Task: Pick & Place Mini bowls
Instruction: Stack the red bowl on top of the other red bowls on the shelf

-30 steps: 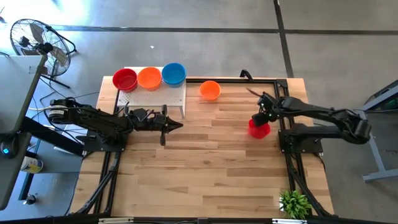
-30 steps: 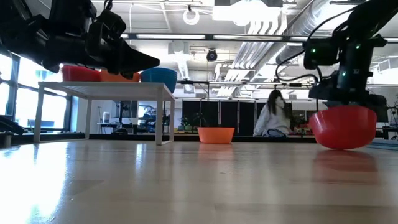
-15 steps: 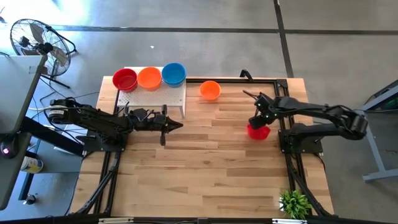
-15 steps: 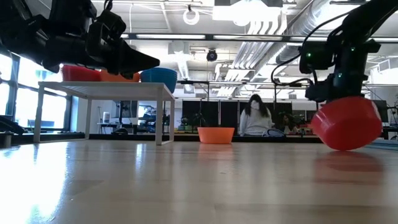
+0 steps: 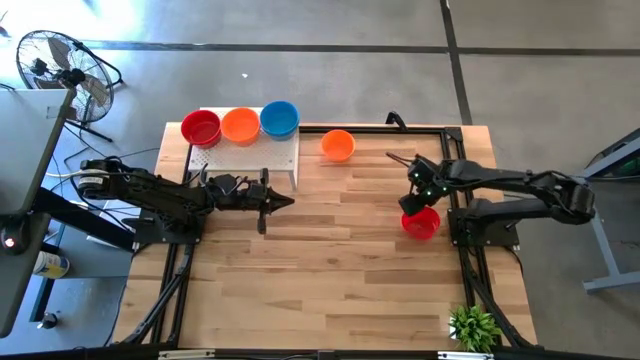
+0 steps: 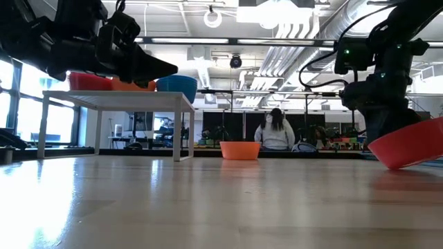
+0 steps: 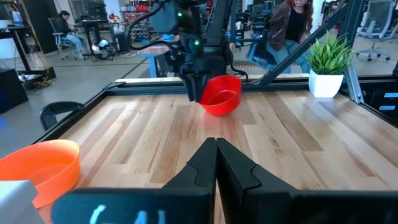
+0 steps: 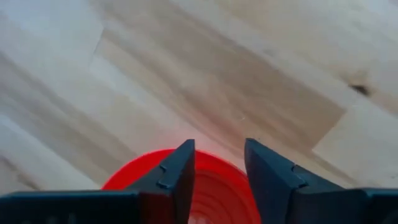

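Note:
My right gripper (image 5: 413, 200) is part open at a red mini bowl (image 5: 421, 222) near the table's right edge. The bowl is tilted, with its opening toward the table's left (image 7: 222, 94). In the low view it shows at the right (image 6: 408, 149). My left gripper (image 5: 290, 203) is shut and empty, hovering in front of the white perforated board (image 5: 270, 152). Red (image 5: 201, 128), orange (image 5: 240, 126) and blue (image 5: 279, 118) mini bowls stand on that board. Another orange mini bowl (image 5: 338, 145) rests on its base on the table near the far edge. My right gripper is at the red bowl's rim (image 7: 205, 93) on its far side with two parted fingers (image 8: 177, 180), which come from above, pointing down. The bowl is tipped on the table below them.
The white board stands raised on legs (image 6: 183, 131) at the far left. A black frame rail (image 5: 470, 250) runs along the table's right side, and a small potted plant (image 5: 474, 327) stands at the near right corner. A person (image 6: 275, 133) is in the room behind.
My right gripper has moved toward the table's near edge with the red bowl. The bowl has tipped from nearly upright to tilted, its opening now toward the table's left.

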`<state>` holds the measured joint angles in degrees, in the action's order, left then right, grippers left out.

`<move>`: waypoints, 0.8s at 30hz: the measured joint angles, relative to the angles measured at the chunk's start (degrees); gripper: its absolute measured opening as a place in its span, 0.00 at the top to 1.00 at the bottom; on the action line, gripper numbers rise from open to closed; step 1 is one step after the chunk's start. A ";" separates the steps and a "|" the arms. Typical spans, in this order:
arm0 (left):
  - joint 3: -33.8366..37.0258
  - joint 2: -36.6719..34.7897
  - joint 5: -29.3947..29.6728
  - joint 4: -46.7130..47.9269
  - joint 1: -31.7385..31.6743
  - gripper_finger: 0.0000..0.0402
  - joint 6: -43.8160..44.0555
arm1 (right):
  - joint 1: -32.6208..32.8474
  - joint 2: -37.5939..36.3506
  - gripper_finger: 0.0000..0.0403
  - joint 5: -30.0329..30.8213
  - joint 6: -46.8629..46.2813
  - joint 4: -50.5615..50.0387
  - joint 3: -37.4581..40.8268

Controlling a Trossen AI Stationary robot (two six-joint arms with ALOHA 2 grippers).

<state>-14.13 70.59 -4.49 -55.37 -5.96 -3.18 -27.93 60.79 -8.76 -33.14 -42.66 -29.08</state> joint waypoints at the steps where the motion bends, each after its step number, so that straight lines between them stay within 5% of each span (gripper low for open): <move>1: 0.00 0.00 0.00 0.00 0.00 1.00 0.00 | 0.83 -0.02 0.68 -0.02 0.49 -0.16 0.00; 24: -0.04 0.02 -0.09 0.01 -0.01 1.00 0.01 | 10.90 -0.12 0.65 -1.66 5.00 -4.35 -1.64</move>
<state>-14.17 70.61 -4.58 -55.36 -5.97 -3.17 -17.03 60.66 -10.42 -28.15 -47.01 -30.72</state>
